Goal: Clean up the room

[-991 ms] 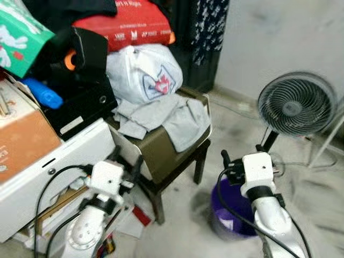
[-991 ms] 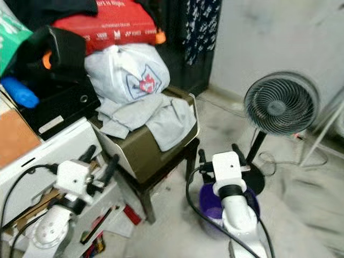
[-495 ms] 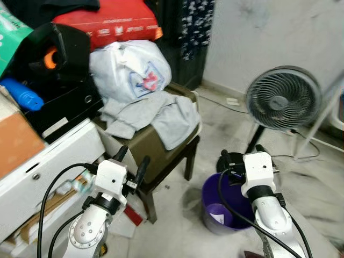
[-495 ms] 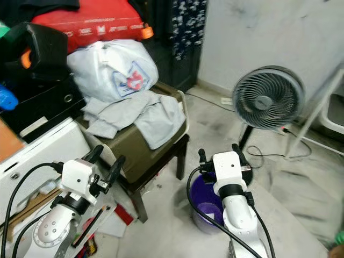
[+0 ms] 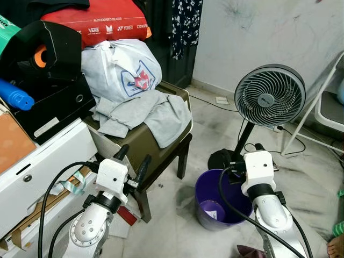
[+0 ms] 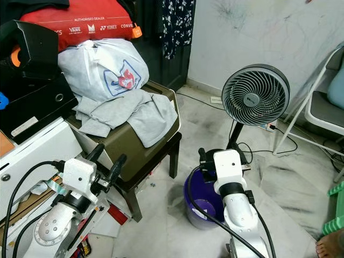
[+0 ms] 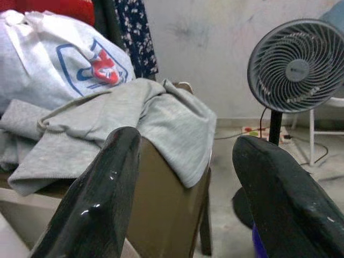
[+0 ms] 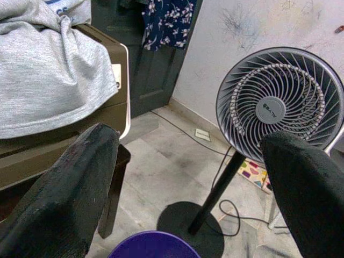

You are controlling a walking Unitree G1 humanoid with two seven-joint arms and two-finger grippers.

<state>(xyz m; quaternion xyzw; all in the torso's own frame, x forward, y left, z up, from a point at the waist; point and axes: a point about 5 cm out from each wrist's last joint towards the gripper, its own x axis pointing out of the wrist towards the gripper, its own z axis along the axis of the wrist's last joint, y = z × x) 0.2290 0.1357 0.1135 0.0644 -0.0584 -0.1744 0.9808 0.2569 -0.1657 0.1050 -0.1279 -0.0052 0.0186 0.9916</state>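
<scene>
a grey garment lies crumpled over the top of a brown stool, one corner hanging down over the stool's front edge, and a white bag with a red and blue logo sits on it just behind. beside the stool on the pale marble floor stands a purple bucket with a scrap of paper in its bottom. the left gripper is held in the air just in front of the stool's near corner, its two black fingers spread wide with nothing between them; the left wrist view looks past them at the garment and the stool. the right gripper hovers above the bucket, fingers also wide apart and empty, pointing toward a grey standing fan whose black base sits just behind the bucket. to the robot's left, a white box and a black box are stacked beside the stool, with a red bag on top of the pile. a dark floral cloth hangs by the wall behind
</scene>
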